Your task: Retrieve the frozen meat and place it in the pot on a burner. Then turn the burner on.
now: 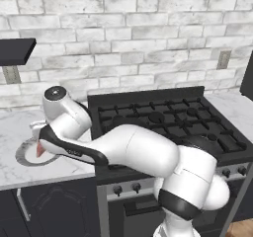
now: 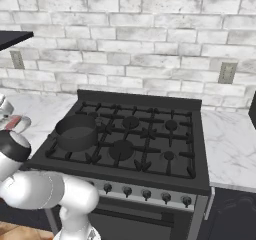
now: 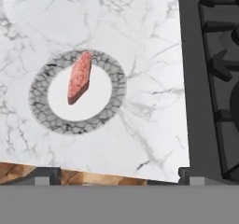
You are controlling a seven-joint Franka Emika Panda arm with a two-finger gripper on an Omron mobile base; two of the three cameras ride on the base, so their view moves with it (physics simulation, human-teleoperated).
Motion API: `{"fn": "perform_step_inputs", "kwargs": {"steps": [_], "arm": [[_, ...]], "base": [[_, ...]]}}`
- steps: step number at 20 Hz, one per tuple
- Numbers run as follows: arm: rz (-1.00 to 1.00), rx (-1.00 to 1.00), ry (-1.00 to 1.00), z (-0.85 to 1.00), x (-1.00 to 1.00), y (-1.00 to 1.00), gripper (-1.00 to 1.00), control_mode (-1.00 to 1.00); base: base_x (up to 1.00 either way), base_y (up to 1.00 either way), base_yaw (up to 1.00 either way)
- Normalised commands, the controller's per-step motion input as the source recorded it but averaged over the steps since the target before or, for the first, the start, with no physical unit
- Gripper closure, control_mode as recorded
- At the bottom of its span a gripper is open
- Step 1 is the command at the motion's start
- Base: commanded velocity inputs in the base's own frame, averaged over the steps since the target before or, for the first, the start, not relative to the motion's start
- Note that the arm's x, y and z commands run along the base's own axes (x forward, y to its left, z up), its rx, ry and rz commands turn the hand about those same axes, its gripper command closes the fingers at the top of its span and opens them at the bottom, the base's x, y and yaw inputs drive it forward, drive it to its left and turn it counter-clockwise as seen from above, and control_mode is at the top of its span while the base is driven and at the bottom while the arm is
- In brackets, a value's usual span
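The gripper (image 3: 116, 176) hangs with jaws apart above the frozen meat (image 3: 80, 77) lying on its dish (image 3: 42, 111), ready for pickup.

The frozen meat (image 3: 80, 77) is a small reddish-pink slab, elongated and flat, lying tilted across the white centre of a shallow grey-rimmed dish (image 3: 117, 85) on the marble counter (image 3: 149, 41) left of the stove (image 2: 150, 134); the pot (image 2: 76, 132), round, dark grey and low-walled, sits upright on the stove's front-left burner, empty.
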Motion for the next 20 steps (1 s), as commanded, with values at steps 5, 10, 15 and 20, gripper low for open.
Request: {"fn": "perform_step_inputs", "kwargs": {"steps": [5, 10, 15, 20], "arm": [[-0.14, 0.0, 0.11, -0.04, 0.55, 0.37, -1.0, -1.0], [-0.09, 0.0, 0.02, -0.11, 0.31, 0.42, -1.0, -1.0], [0.0, 0.0, 0.0, -0.16, 0.15, 0.21, -1.0, -1.0], [0.0, 0.0, 0.05, -0.36, 0.27, 0.09, -1.0, -1.0]], "base": [[0.0, 0.0, 0.0], [0.0, 0.0, 0.0], [0.0, 0.0, 0.0], [0.0, 0.0, 0.0]]}}
